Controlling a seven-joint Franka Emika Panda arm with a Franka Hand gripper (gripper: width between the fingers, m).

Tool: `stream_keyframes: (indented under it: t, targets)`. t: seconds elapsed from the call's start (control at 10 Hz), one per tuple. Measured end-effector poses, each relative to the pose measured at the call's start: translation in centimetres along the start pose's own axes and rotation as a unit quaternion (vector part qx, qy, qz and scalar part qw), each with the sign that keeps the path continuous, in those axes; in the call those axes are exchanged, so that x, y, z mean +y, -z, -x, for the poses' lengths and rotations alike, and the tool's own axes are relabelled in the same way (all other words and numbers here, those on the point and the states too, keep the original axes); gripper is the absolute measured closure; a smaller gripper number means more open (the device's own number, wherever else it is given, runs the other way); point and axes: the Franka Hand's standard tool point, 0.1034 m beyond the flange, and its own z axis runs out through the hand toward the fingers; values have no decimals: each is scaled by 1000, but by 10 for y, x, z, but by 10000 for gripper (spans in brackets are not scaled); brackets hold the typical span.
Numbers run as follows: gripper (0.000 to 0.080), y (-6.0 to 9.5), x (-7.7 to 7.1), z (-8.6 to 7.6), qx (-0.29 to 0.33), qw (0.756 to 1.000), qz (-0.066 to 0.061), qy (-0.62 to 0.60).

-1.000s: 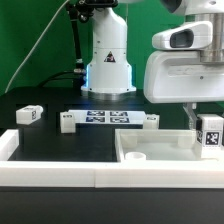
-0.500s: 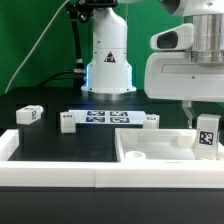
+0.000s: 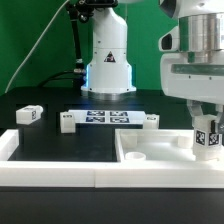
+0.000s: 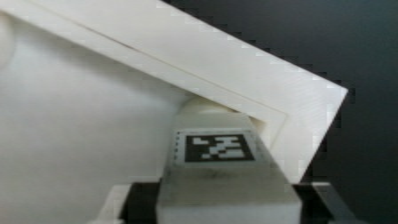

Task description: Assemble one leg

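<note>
My gripper (image 3: 205,126) is shut on the leg (image 3: 207,139), a small white block with a black-and-white tag. I hold it upright over the near right corner of the big white panel (image 3: 150,148) in the exterior view. In the wrist view the leg (image 4: 217,160) sits between my two dark fingers (image 4: 143,200), close to the panel's corner (image 4: 267,95). I cannot tell whether the leg's lower end touches the panel. Three more legs lie on the black table: one at the exterior view's left (image 3: 30,114), one further right (image 3: 67,123), one near the panel (image 3: 150,121).
The marker board (image 3: 105,118) lies flat between two of the loose legs. The white robot base (image 3: 108,60) stands behind it. A low white wall (image 3: 50,172) runs along the table's front. The panel shows a corner hole (image 3: 135,157).
My hand has turned about its vertical axis and now looks narrower in the exterior view. The leg stayed in my grip and turned with my hand.
</note>
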Motion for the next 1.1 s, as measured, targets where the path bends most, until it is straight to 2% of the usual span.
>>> stream_keyframes:
  t: [0.1, 0.5, 0.7, 0.8, 0.9, 1.0, 1.1]
  targets:
    - [509, 0, 0, 0, -6, 997, -4, -74]
    - [509, 0, -1, 1, -19, 980, -7, -199]
    - [499, -1, -1, 1, -19, 981, -7, -191]
    - [313, -1, -1, 2, -20, 985, -6, -172]
    - [313, -2, 1, 4, -22, 988, 0, -153]
    - [186, -4, 3, 3, -21, 994, 2, -106]
    - [157, -4, 3, 5, -21, 998, 2, -63]
